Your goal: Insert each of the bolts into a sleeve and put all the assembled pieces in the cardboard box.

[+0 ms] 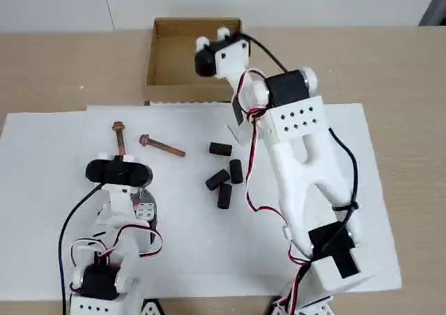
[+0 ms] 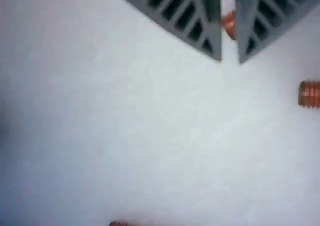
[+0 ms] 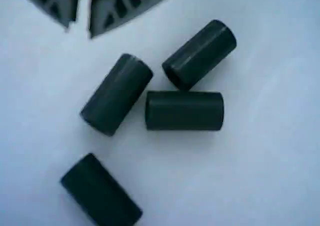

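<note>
2 SO-101 arms work over a white paper sheet on a wooden table, seen from above. The cardboard box sits open at the sheet's 12 o'clock edge.

2 copper bolts lie loose at about 10 o'clock from the sheet's centre. The first bolt points toward 12 o'clock, and the second bolt is just beside it at its 3 o'clock, slanted toward 4 o'clock.

A cluster of 3 black sleeves lies near the centre of the sheet. A 4th sleeve lies just apart at the cluster's 12 o'clock. None has a bolt in it.

The left arm rises from 7 o'clock, its wrist over the first bolt's lower end. The left gripper has its jaws drawn to a narrow slit, with a sliver of copper bolt showing through the slit. It cannot be told whether the bolt is clamped.

The right arm stretches from 5 o'clock toward the box. The right gripper is pinched almost together on nothing and hangs over the paper near the 4 sleeves.
</note>
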Tool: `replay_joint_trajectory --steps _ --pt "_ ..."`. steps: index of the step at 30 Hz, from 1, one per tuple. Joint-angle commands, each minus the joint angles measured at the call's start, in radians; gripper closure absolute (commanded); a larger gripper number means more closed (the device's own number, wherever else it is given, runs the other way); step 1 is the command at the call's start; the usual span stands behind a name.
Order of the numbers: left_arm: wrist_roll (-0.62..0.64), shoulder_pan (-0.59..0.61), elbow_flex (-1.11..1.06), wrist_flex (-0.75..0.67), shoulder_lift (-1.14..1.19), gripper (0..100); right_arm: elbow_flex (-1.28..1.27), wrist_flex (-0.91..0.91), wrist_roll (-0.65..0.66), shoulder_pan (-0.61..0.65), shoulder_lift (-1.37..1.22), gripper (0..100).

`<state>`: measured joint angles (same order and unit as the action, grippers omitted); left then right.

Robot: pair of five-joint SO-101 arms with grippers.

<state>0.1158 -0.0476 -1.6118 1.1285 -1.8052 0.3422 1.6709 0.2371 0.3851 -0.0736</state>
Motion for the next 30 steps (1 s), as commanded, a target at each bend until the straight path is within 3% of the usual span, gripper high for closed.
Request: replay_joint_trajectory --steps 1,8,15,30 --pt "-0.002 0.002 0.002 -0.002 -0.009 99 -0.063 0.007 -0.063 0.015 0.028 98.7" --pt "-0.002 0.002 0.002 -0.002 -0.009 99 -0.207 -0.03 -0.121 0.027 0.018 98.1" --pt "-0.003 -0.003 0.002 -0.002 -0.009 99 -0.285 -0.136 -0.157 0.028 0.018 88.4" --pt "-0.003 -0.003 0.002 -0.003 -0.009 99 -0.299 -0.266 -0.163 0.091 -0.143 88.3"
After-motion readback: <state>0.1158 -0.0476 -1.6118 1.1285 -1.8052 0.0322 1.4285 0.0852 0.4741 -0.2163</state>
